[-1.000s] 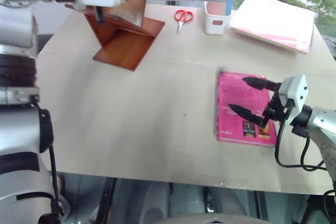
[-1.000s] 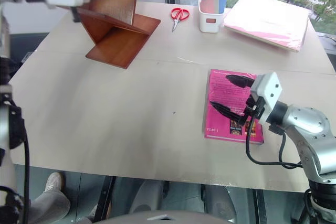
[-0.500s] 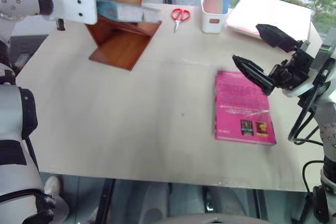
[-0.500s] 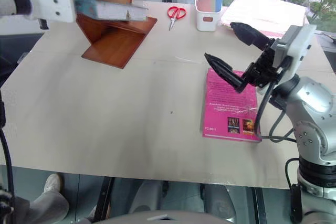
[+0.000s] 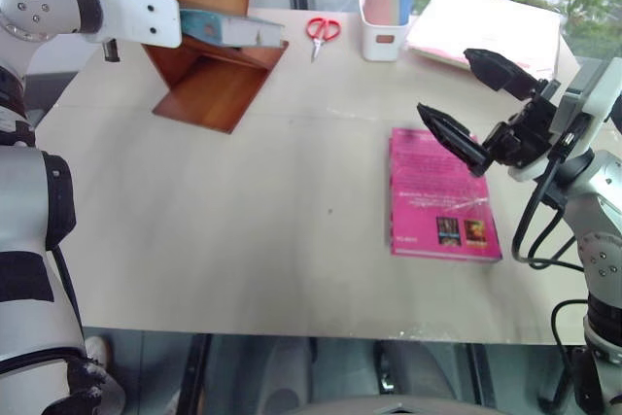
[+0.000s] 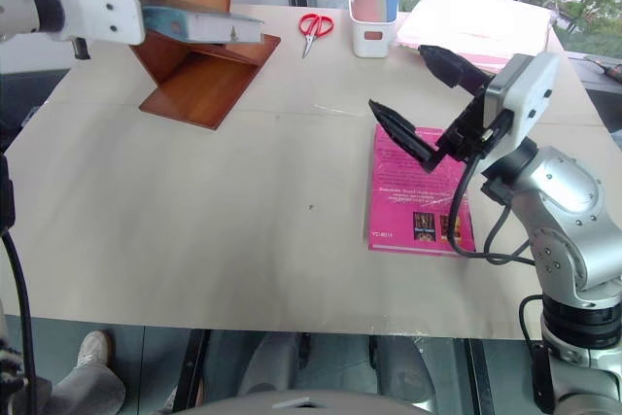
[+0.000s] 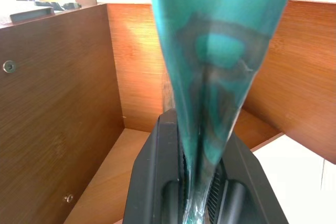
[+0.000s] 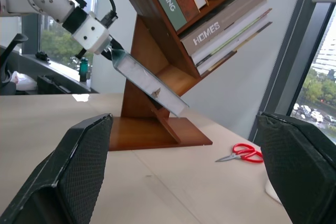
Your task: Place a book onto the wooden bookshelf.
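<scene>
So here's the rundown, front of the table to the back:

Right gripper: empty, fingers spread wide, hanging in the air above the pink book. A second ago it sat low over that book's cover, now it's lifted clear and tipped upward. Looks like it's just getting out of the way.

Pink book: lying flat near the right edge of the table, untouched, not the one for this job.

What changed: the left arm swung the book down and toward the shelf. A second ago it was up high across the top of the head view, and over the last half second it's barely budged.

Left gripper: pinched tight on the book's edge, teal cover running straight out between the fingers.

Book position: held off the table, sloping, its far end in at the mouth of the lowest slanted compartment of the wooden bookshelf. I can't tell if it's touching a board yet.

What that means: my guess is we're right at the insertion step, so it still needs sliding in and letting go.

Shelf contents: the upper slots already hold several books, leaning with the boards; the bottom slot looks empty.

White holder: at the back, with pink and blue things standing in it; can't tell what they are.

Also back there: red scissors beside the holder, and a pale pink folder on the far right.
</scene>
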Tool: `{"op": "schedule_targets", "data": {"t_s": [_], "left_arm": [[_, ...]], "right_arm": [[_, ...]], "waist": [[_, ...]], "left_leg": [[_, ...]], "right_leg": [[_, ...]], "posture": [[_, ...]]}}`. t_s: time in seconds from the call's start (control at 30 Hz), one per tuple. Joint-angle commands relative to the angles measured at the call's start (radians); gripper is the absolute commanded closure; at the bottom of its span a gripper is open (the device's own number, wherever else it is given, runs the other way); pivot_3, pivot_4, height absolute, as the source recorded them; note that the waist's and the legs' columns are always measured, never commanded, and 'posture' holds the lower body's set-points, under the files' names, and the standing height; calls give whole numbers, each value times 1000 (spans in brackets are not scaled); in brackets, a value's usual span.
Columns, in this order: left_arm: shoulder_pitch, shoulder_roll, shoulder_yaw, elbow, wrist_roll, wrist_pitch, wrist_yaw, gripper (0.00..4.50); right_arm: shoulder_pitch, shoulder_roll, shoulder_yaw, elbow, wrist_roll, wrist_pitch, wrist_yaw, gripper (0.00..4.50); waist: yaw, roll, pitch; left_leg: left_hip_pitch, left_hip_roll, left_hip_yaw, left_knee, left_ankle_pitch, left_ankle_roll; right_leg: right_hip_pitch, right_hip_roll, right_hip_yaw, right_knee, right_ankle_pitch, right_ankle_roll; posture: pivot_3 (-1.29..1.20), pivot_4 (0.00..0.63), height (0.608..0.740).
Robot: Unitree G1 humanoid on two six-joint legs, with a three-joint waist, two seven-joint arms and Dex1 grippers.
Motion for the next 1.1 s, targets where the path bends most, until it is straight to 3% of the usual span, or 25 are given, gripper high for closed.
{"op": "schedule_targets", "data": {"t_s": [0.03,0.07,0.2,0.33,0.5,0.63,0.67,0.73,0.83,0.97,1.1], "left_arm": [[-32,27,21,16,-5,50,0,3450],[-32,27,22,17,-6,56,-8,3273],[-31,32,20,12,-1,55,10,1477],[-8,52,37,-1,-20,0,37,33],[79,95,147,-38,-176,-154,-53,33],[254,34,341,-254,-591,-233,-276,33],[323,3,378,-399,-719,-164,-302,33],[542,-75,422,-877,-962,135,-206,33],[774,-173,440,-1323,-1141,549,14,33],[1018,-278,439,-1612,-1336,883,206,33],[1296,-289,501,-1699,-1401,1008,198,33]], "right_arm": [[-25,5,-7,-47,16,-20,-4,0],[-27,6,-6,-47,19,-20,-2,0],[-24,12,0,-51,33,-14,3,0],[2,10,4,-50,29,-16,13,0],[55,-13,-24,-44,35,-19,45,0],[113,-58,-48,-22,9,-18,70,0],[126,-73,-56,-14,10,-7,74,0],[133,-94,-62,34,7,43,47,0],[100,-133,-16,122,-77,90,11,0],[102,-144,24,208,-171,77,6,0],[297,-212,-99,213,-175,57,91,0]], "waist": [[0,0,0],[0,0,0],[4,0,0],[13,0,0],[18,0,0],[25,0,0],[30,0,-1],[37,0,-1],[41,0,-1],[17,5,-4],[22,5,-3]], "left_leg": [[0,0,0,0,0,0],[0,0,0,0,0,0],[0,0,0,0,0,0],[-1,-1,0,0,0,0],[-1,-1,0,0,0,-1],[-1,-1,0,0,2,-3],[-1,-1,-1,1,2,-4],[-1,0,-2,2,3,-4],[-1,0,-2,6,3,-4],[2,0,-1,15,0,0],[10,1,1,14,-1,2]], "right_leg": [[0,0,0,0,0,0],[0,0,0,0,0,0],[0,0,0,-1,0,0],[0,-1,0,-1,0,0],[0,-1,0,-1,0,0],[1,-2,-1,-1,0,0],[1,-2,-2,-1,0,0],[3,-4,-3,-1,0,-1],[6,-8,-3,0,1,-1],[5,-2,0,9,0,-1],[10,0,2,12,0,-1]], "posture": [[0,150,740],[0,150,740],[0,150,740],[0,150,740],[0,150,740],[0,150,740],[0,150,740],[0,150,740],[0,150,740],[0,150,740],[0,150,740]]}}
